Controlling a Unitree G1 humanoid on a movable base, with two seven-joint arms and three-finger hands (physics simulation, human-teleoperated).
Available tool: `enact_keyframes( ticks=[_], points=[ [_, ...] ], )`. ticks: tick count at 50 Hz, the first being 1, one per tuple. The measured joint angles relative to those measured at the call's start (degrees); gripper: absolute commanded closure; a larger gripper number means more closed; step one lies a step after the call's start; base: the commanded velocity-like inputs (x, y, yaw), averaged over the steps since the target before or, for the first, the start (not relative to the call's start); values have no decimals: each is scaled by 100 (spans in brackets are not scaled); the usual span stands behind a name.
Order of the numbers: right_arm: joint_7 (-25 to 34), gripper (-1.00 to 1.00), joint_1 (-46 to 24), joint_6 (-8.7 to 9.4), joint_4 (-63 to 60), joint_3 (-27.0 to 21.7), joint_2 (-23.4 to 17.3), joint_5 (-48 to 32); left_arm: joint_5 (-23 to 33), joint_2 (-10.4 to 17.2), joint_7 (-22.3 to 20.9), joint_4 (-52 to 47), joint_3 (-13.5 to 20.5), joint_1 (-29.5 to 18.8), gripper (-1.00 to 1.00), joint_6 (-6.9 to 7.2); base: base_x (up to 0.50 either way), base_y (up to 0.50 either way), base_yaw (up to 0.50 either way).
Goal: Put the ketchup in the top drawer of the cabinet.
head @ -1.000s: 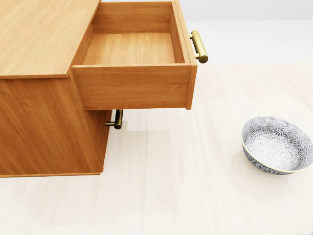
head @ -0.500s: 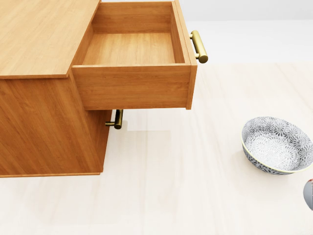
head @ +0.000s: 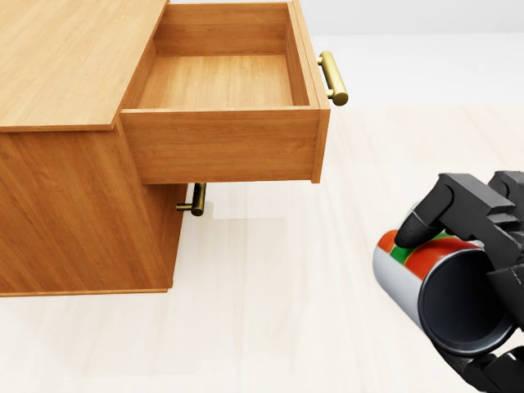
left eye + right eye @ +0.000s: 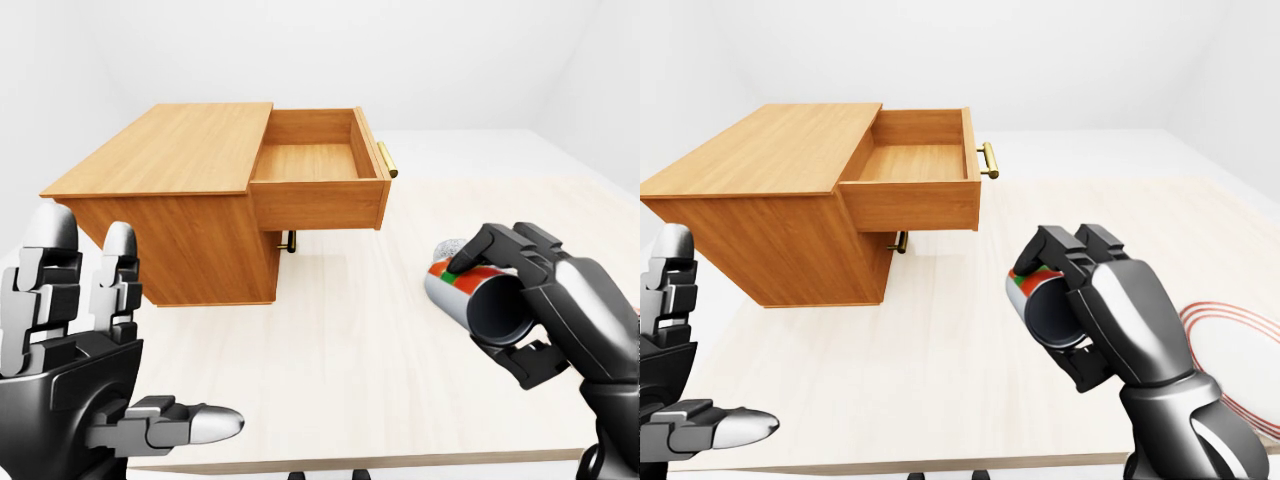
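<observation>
The ketchup, a cylinder with a red, green and white label, lies on its side in my right hand, whose fingers are shut round it. It hangs above the table, right of and lower than the cabinet in the head view. The wooden cabinet stands at the left with its top drawer pulled out and empty; a brass handle is on the drawer's face. My left hand is raised at the lower left of the left-eye view, open and holding nothing.
A second brass handle shows under the open drawer. A white plate with red rings lies on the table beside my right arm. A sliver of the patterned bowl peeks out behind the ketchup. The table's near edge runs along the bottom.
My right hand has come up into the head view from the lower right with the ketchup in it, and now covers the patterned bowl. Cabinet and drawer have not moved.
</observation>
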Motion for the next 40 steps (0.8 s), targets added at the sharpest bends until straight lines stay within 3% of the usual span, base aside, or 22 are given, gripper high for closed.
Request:
enact_keyframes(
  ticks=[10,25,32,40],
  points=[
    [0,100,266,0,-178,500,315,130,-59,59,61,0,-12,24,-100,0,0,0,0],
    [0,100,277,0,-178,790,410,130,-172,188,194,0,-25,42,-100,0,0,0,0],
    [0,100,-170,0,-177,1127,253,-148,-252,287,301,0,-32,36,-100,0,0,0,0],
    [0,100,-1286,0,-101,1445,-64,-651,-304,347,368,0,-30,23,-100,0,0,0,0]
  ],
)
